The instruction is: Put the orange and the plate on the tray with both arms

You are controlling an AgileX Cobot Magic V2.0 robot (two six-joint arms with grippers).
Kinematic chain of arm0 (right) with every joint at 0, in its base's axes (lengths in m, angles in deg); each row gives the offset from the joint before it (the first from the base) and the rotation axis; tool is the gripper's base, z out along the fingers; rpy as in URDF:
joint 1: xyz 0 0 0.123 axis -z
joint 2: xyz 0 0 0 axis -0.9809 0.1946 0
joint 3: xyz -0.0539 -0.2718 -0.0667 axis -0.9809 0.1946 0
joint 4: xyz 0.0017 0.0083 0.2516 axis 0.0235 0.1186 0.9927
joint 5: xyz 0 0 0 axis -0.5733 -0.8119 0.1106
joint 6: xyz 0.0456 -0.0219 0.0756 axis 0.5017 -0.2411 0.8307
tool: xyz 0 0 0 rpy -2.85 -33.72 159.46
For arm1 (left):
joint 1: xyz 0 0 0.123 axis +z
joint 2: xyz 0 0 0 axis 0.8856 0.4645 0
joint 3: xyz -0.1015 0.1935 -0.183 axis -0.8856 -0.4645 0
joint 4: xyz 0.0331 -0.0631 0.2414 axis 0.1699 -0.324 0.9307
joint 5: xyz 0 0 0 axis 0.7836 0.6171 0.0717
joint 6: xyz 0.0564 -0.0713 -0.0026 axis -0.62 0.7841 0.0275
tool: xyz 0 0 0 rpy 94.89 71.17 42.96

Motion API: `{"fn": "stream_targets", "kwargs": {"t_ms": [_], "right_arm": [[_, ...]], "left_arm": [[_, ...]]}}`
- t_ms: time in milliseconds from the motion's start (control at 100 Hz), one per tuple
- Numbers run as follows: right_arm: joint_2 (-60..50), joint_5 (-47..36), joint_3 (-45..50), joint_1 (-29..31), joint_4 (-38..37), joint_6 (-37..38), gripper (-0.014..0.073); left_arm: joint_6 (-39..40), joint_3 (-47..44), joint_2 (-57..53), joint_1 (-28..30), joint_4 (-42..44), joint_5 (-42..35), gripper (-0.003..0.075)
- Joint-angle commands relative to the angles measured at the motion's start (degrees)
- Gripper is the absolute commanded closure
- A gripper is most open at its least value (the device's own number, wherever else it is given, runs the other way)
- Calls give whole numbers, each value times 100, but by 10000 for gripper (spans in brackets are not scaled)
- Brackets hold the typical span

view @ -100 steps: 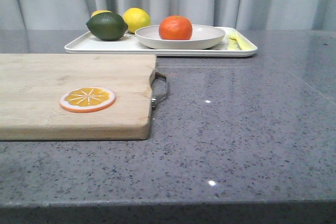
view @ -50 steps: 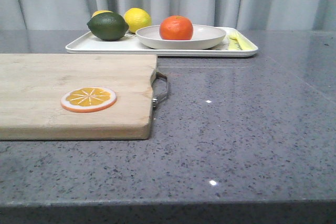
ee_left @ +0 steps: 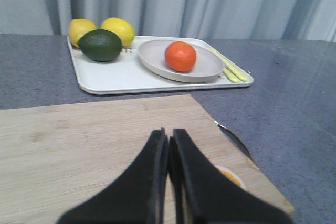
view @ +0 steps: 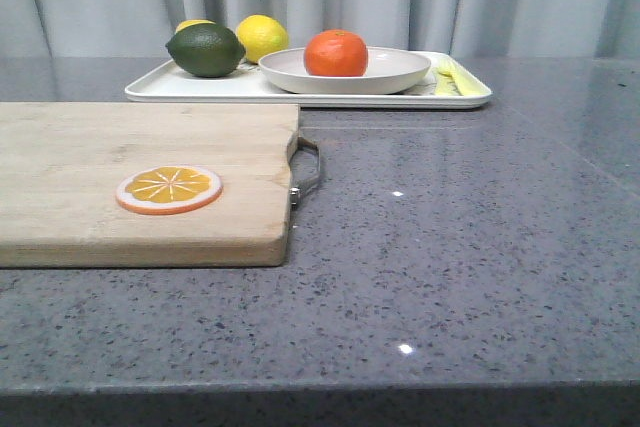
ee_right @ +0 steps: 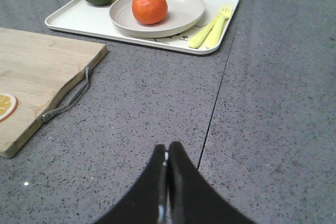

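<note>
The orange [view: 335,53] sits in the off-white plate [view: 400,72], and the plate rests on the white tray [view: 200,90] at the back of the table. They also show in the left wrist view, orange [ee_left: 180,56], plate [ee_left: 207,69], tray [ee_left: 115,77], and in the right wrist view, orange [ee_right: 150,7], plate [ee_right: 184,11], tray [ee_right: 79,19]. My left gripper [ee_left: 168,136] is shut and empty above the wooden cutting board [ee_left: 79,145]. My right gripper [ee_right: 167,149] is shut and empty above the grey counter. Neither gripper shows in the front view.
A dark green avocado [view: 204,49] and two lemons [view: 260,35] lie on the tray's left part; a yellow-green fork and knife [ee_right: 210,30] lie on its right. The cutting board [view: 100,177] with a metal handle [view: 305,172] carries an orange slice disc [view: 168,189].
The front view shifted very slightly to the right between one second ago and half a second ago. Nothing on the table moved.
</note>
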Motion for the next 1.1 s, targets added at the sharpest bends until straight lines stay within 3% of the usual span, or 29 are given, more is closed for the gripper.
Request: {"fn": "stream_targets", "kwargs": {"t_ms": [0, 280, 590, 860, 1090], "right_arm": [[19, -442, -136, 9, -4, -70, 661], [19, -442, -136, 9, -4, -70, 661], [19, -442, -136, 9, -4, -70, 661], [19, -442, -136, 9, -4, -70, 661], [19, -445, -136, 9, -4, -70, 661]], "left_arm": [[37, -40, -200, 300, 12, -522, 741], [37, -639, -868, 1197, 388, -893, 741], [37, -1605, -1359, 1688, 1035, -2026, 741], [37, -2182, -2057, 2011, 1134, -2052, 741], [37, -2172, -2113, 2074, 1134, -1516, 741]]}}
